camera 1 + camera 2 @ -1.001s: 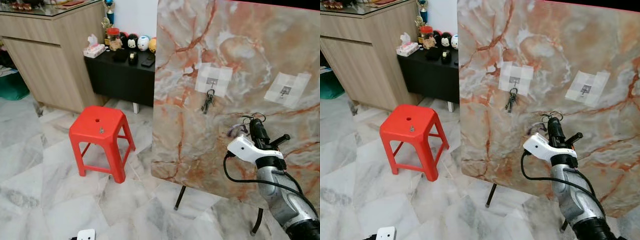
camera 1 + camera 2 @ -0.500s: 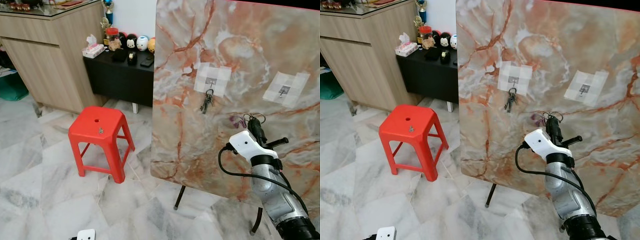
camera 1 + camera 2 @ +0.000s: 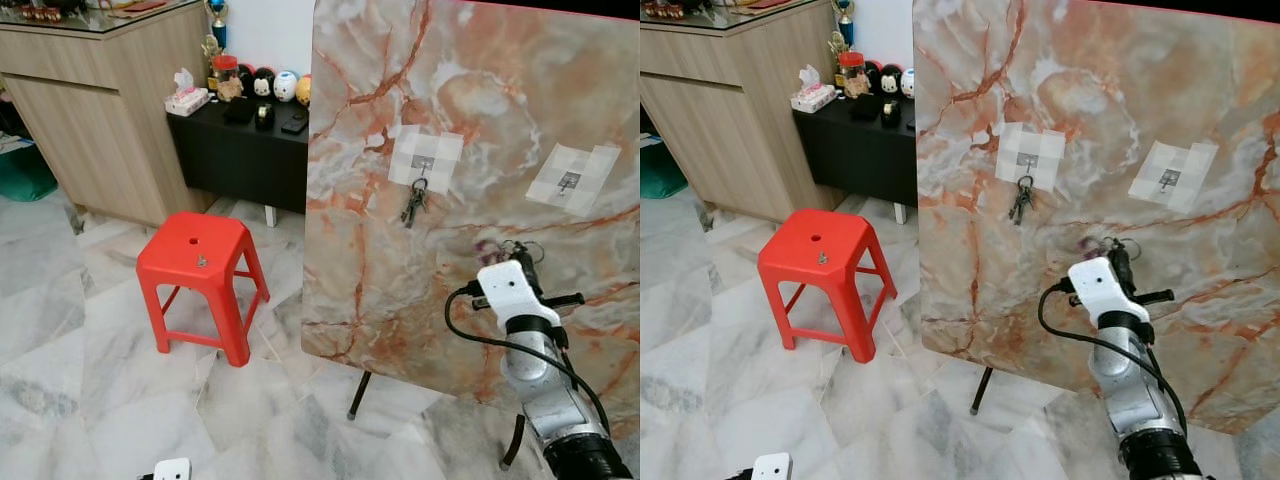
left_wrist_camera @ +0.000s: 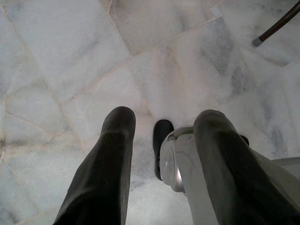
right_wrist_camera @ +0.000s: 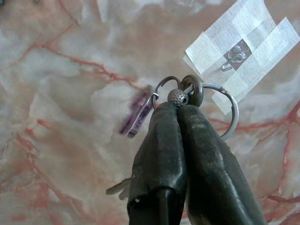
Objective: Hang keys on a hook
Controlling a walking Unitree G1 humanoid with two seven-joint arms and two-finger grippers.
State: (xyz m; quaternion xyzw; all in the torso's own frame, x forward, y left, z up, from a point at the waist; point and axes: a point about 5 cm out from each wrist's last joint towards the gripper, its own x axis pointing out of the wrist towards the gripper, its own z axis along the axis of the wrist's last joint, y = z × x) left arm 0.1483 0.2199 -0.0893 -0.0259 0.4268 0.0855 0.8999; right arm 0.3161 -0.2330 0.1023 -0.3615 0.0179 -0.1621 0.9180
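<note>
Your right gripper point(image 5: 180, 110), fingers pinched tight on the keys point(image 5: 187, 91), sits just below the taped hook point(image 5: 234, 54) on marble board point(image 3: 480, 120); left gripper point(image 4: 164, 140) fingers spread apart, empty.

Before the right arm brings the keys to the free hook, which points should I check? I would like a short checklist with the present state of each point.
1. Right end effector is shut on the silver key ring with a purple tag: ok.
2. Taped metal hook on the right of the marbled orange board is free: ok.
3. The other taped hook already carries a dark key bunch, so avoid it: ok.
4. Ring is lined up with the free hook: not ok, it sits below it.
5. Ring opening faces the hook tip: cannot tell.
6. Left end effector is open over the white marble floor, out of the way: ok.
</note>
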